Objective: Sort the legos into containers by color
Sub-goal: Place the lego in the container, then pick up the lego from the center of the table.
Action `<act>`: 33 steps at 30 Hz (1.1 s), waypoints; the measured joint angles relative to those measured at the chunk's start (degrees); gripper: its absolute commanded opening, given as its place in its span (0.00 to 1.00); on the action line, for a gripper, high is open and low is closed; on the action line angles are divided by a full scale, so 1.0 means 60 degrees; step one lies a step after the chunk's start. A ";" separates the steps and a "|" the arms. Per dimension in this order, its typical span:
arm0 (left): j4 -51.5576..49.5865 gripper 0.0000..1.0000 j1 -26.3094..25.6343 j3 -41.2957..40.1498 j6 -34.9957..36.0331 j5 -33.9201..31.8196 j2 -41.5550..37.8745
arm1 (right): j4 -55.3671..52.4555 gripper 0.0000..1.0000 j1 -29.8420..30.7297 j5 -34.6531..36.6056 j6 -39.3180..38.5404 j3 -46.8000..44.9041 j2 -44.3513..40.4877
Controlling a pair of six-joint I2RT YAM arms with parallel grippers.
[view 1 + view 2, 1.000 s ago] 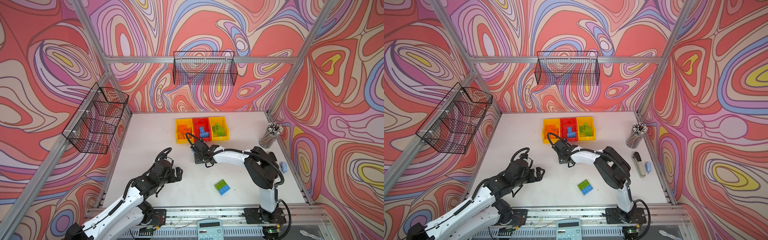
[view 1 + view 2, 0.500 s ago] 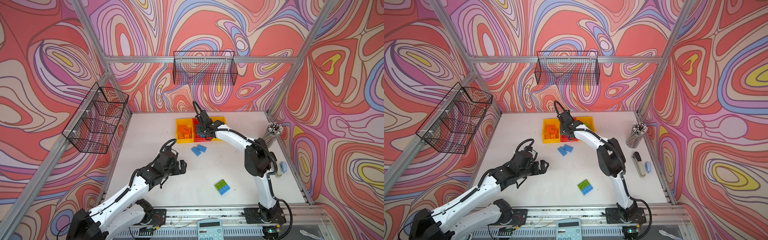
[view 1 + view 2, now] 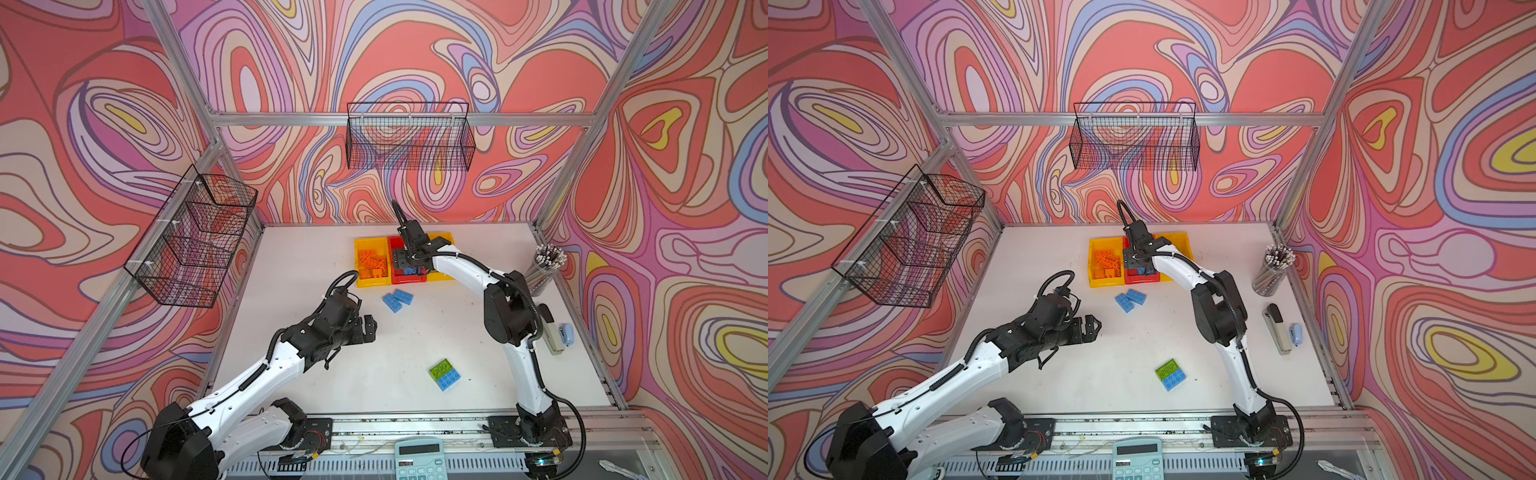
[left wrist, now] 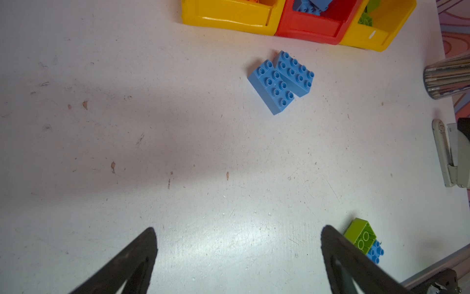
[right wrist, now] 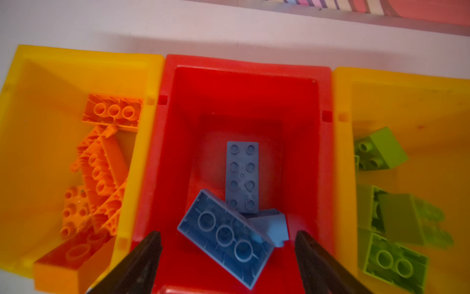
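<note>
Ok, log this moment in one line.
right gripper: open above red bin | left gripper: open, empty | unsorted: two blue bricks, green-blue pair

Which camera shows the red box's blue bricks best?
The right wrist view looks straight into the red box at the blue bricks. In both top views the arm hides most; the left wrist view crops them.

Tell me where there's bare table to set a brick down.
Bare table left of the bins; also between the blue pair and the green-and-blue bricks. Crowded: right edge, with pencil cup and stapler.
</note>
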 measured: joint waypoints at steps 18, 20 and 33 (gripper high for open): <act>0.0007 1.00 0.0000 -0.0546 -0.0073 0.0036 -0.0641 | 0.1577 0.66 0.0047 -0.1592 0.0138 -0.6557 -0.3399; -0.0015 1.00 0.0000 -0.0714 -0.0124 0.0036 -0.0758 | 0.1705 0.66 0.0062 -0.1741 0.0120 -0.6710 -0.3330; -0.0186 1.00 0.0000 -0.0892 -0.0346 -0.0036 -0.1228 | 0.2696 0.73 0.0226 -0.1909 -0.0393 -0.6521 -0.2528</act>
